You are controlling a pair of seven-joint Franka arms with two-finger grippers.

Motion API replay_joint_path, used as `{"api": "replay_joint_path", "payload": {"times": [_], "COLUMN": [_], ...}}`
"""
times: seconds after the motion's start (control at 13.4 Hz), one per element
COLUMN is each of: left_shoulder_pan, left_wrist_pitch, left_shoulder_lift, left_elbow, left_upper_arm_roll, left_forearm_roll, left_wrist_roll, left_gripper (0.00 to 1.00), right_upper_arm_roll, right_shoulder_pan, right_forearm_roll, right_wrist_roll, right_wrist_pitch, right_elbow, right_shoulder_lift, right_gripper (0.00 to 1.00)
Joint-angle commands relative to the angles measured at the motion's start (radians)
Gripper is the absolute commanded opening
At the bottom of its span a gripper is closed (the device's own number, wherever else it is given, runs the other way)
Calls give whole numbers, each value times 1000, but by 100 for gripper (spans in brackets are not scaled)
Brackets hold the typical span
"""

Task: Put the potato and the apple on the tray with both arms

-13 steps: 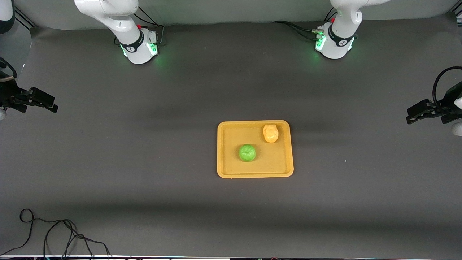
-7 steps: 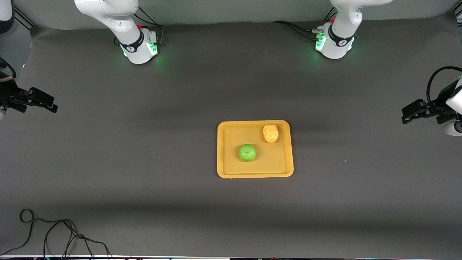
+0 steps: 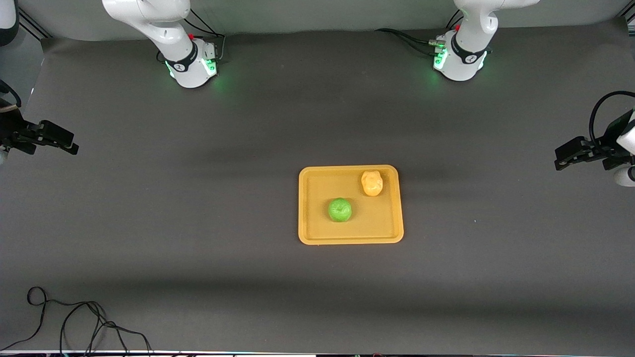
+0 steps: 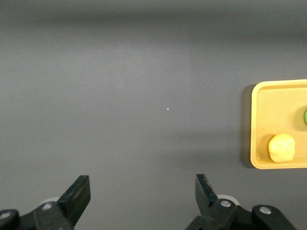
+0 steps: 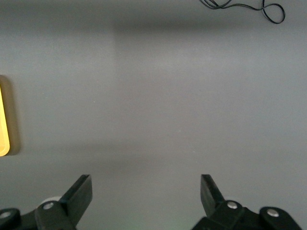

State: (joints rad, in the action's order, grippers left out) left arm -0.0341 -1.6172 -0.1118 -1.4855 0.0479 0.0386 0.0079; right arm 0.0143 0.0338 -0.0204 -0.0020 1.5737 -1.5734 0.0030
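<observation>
Near front edge: loose cable [image 3: 74, 322].

Even, soft overhead light falls on the dark table [image 3: 198, 223], leaving faint broad shadow bands across it. The arm bases glow green onto the mat. The tray [image 3: 310, 233] casts a thin shadow at its rim. Both wrist views look slightly hazy, with fingers [image 4: 76, 194] dark and crisp, no glare

Potato [image 3: 371, 182], apple [image 3: 340, 209] on tray [image 3: 350, 239]
</observation>
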Motion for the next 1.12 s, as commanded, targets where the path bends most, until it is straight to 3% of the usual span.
{"api": "replay_joint_path", "payload": {"times": [0.0, 0.45, 1.04], "left_shoulder_pan": [13, 11, 11], "left_wrist_pitch": [8, 103, 5], "left_shoulder_lift": [38, 52, 99], "left_elbow": [-22, 14, -131], "left_upper_arm_roll": [-13, -16, -22], "left_forearm_roll": [1, 1, 1], "left_wrist_roll": [20, 93, 92], "left_gripper": [97, 97, 98], "right_upper_arm_roll": [7, 7, 7], "right_shoulder_pan": [-6, -6, -6], "right_forearm_roll": [-6, -6, -6], "right_wrist_roll": [-10, -10, -12], "right_wrist_pitch": [9, 9, 9], "right_elbow": [-5, -5, -5], "right_shoulder_lift": [-9, -9, -9], "right_gripper": [100, 100, 100]}}
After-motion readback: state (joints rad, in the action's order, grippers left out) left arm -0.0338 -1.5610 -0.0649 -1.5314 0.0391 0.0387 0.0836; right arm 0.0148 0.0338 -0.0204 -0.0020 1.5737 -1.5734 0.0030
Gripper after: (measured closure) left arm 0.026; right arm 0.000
